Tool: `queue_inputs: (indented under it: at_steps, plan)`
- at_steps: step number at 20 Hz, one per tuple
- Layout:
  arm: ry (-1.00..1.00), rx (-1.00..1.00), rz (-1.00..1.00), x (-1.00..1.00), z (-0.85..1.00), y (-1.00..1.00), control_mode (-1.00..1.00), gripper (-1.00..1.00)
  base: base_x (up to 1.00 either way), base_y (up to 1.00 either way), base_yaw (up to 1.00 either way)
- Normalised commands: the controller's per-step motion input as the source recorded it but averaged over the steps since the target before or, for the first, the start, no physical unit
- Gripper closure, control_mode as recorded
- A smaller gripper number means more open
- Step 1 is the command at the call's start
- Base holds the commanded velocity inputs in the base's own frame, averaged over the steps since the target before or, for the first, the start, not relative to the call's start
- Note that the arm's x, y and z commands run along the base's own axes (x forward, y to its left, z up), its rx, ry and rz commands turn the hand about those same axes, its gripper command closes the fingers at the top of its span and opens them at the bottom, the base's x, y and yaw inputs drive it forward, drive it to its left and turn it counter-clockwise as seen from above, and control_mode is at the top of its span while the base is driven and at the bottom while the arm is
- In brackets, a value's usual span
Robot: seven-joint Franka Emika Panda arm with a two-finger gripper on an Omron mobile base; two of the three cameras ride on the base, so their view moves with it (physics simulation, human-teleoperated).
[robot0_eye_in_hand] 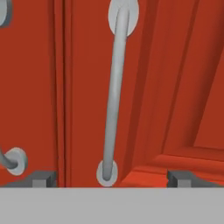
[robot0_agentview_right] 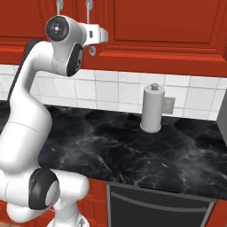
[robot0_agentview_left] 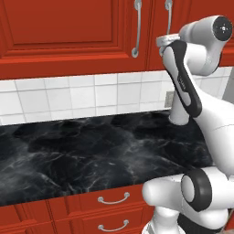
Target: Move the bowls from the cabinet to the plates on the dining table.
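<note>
I'm holding the gripper wide apart, facing the closed cabinet, tips straddling the lower end of its arched handle; the bowls aren't showing, doors shut.

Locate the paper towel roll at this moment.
In the right base view, the paper towel roll stands upright on the black marble counter against the white tiled wall, right of the arm, below the red cabinet.

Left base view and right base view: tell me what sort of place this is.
A rendered home kitchen: red wall cabinets with long silver handles, a white tiled backsplash above a black marble counter, and a paper towel roll standing on it.
</note>
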Motion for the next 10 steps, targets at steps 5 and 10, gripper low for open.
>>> queue_inputs:
  at_steps: [5,10]
  plan:
    - [-0.04,0.00,0.00,0.37,0.00,0.09,-1.00,-1.00,0.00,0.00,0.00]
    - [-0.01,0.01,0.00,0.36,0.00,0.01,-1.00,-1.00,0.00,0.00,0.00]
